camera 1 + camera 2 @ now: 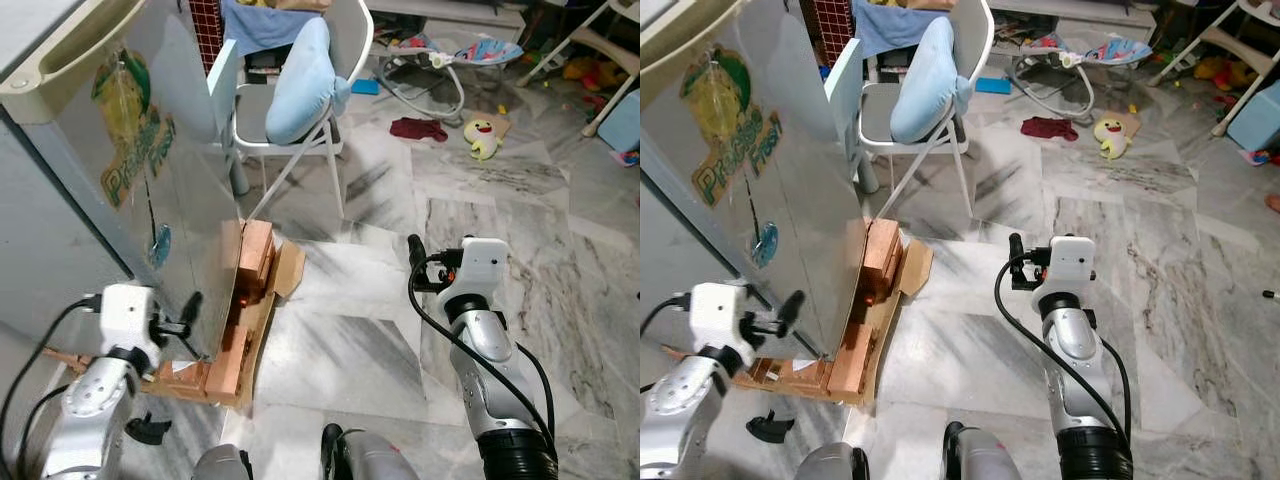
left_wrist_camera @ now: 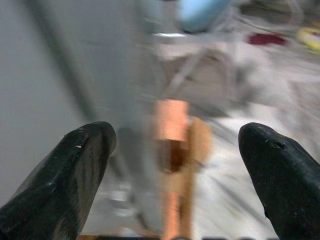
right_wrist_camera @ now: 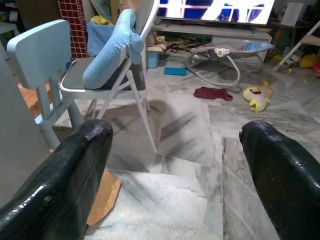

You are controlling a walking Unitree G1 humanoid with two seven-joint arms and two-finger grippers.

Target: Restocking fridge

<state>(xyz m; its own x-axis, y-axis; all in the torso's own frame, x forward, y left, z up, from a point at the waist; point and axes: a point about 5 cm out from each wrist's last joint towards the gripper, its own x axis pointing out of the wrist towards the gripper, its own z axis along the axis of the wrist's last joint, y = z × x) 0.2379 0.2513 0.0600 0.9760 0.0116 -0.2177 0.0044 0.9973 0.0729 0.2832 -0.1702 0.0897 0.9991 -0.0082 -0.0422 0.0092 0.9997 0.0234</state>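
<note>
The grey fridge stands at my left, its silver face carrying a yellow-green sticker and a beige handle recess along the top. My left gripper is in front of the fridge, well above its bottom corner. In the blurred left wrist view its fingers stand wide apart, open, with nothing between them. My right gripper hangs over the bare marble floor to the right of the fridge. It is open and empty too, its fingers pointing toward the chair.
Wooden blocks and cardboard prop up the fridge's base. A white folding chair with a light-blue cushion stands behind, with a pale blue plastic chair beside it. A baby bouncer, red cloth and yellow plush toy lie farther off.
</note>
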